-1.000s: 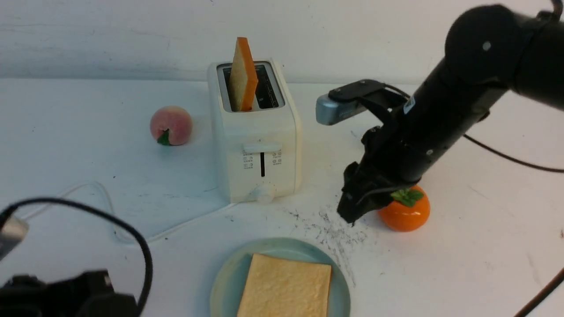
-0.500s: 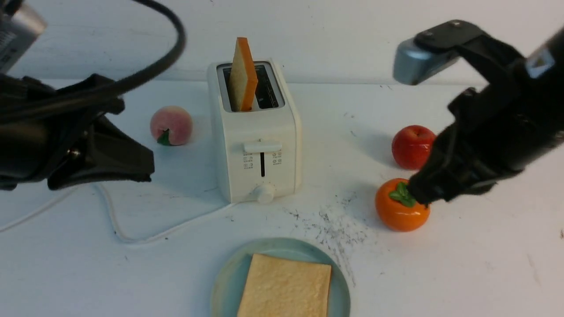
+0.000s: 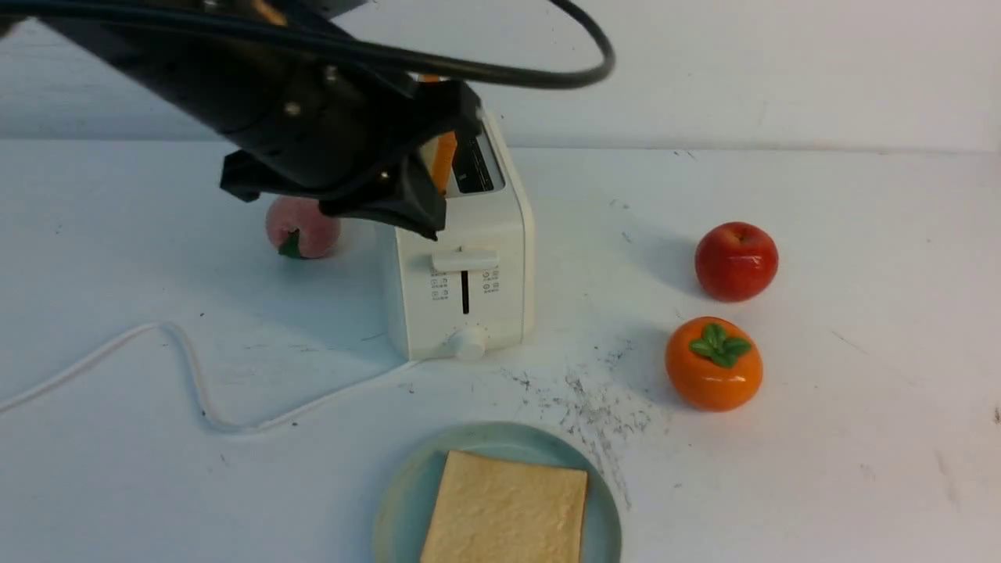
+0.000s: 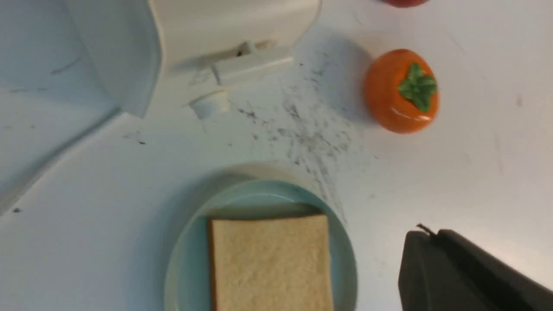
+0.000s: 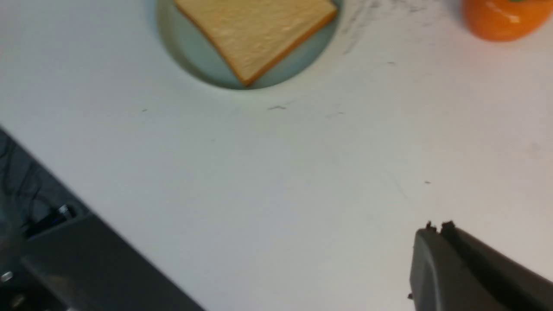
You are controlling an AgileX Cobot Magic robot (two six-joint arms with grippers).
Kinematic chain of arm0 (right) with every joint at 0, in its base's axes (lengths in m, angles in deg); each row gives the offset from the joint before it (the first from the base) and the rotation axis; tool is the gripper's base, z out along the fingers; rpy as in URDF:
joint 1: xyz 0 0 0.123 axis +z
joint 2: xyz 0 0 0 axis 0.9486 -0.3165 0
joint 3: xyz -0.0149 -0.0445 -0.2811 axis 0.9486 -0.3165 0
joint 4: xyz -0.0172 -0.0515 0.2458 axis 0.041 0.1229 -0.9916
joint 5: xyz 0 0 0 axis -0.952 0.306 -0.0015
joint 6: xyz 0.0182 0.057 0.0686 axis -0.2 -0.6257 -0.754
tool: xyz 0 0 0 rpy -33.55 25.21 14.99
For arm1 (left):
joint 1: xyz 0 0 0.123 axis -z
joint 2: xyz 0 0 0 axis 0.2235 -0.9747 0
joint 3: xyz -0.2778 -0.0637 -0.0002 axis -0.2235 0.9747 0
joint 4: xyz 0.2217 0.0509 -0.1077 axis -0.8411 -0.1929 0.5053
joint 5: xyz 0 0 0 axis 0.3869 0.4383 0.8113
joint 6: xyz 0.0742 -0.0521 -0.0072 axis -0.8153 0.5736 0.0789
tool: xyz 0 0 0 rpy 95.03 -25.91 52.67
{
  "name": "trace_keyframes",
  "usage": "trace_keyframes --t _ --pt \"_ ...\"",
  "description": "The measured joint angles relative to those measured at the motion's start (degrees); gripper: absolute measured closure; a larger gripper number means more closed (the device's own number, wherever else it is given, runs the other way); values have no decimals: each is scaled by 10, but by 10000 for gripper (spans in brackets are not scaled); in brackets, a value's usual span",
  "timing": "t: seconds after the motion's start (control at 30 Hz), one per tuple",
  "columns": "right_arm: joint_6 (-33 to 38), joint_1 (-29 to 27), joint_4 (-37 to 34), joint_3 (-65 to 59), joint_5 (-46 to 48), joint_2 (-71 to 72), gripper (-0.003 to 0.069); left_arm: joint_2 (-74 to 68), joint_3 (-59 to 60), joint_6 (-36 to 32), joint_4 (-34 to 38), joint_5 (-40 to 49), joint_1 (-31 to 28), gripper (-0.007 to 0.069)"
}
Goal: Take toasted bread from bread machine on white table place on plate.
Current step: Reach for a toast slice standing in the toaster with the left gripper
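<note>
Right pincer (image 5: 437,231): tips pressed together, over bare white table (image 5: 276,181) close to the robot-side edge. Only its own wrist camera shows it. Ahead of its tips, well apart: the plate (image 5: 190,56), with one toasted bread slice (image 5: 255,30) lying flat on it. Persimmon (image 5: 501,17) is also ahead of it, beside the plate, not touching.

Left pincer (image 4: 432,237): tips pressed together too, up high in front of the bread machine (image 3: 469,266). In the front view it covers the machine's top left corner; can't tell if it touches. The plate sits lower than this pincer and nearer the robot, well apart. Dark scuffs (image 3: 586,407) lie between plate and bread machine, down and right of the pincer. White cord (image 3: 195,383) loops down and left of it. Second toasted bread slice (image 3: 444,164) stands upright in the machine's left slot, right behind the pincer. It is mostly hidden, with only an orange crust strip showing. Peach (image 3: 301,231) sits just under and behind the pincer, its top hidden by it. Apple (image 3: 736,260) is well off to its right, beyond the persimmon.
</note>
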Motion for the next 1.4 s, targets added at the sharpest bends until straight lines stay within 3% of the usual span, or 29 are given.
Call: trace_keyframes --t 0.17,0.33,0.5,0.63,0.87,1.03,1.4 --pt "-113 0 112 -21 -6 107 665 -100 -127 117 -142 43 47 638" --pt "-224 0 203 -48 -29 177 660 -183 -272 132 -186 110 75 638" --pt "-289 0 268 -78 -42 206 657 -235 -340 134 -206 134 77 638" --pt "-309 0 280 -100 -46 208 654 -254 -346 151 -237 139 77 611" --pt "-312 0 280 -110 -54 208 647 -262 -347 197 -321 130 77 438" --pt "-312 0 281 -111 -65 208 640 -265 -347 202 -343 106 77 319" --pt "-312 0 283 -111 -70 208 626 -292 -348 203 -366 85 77 291"
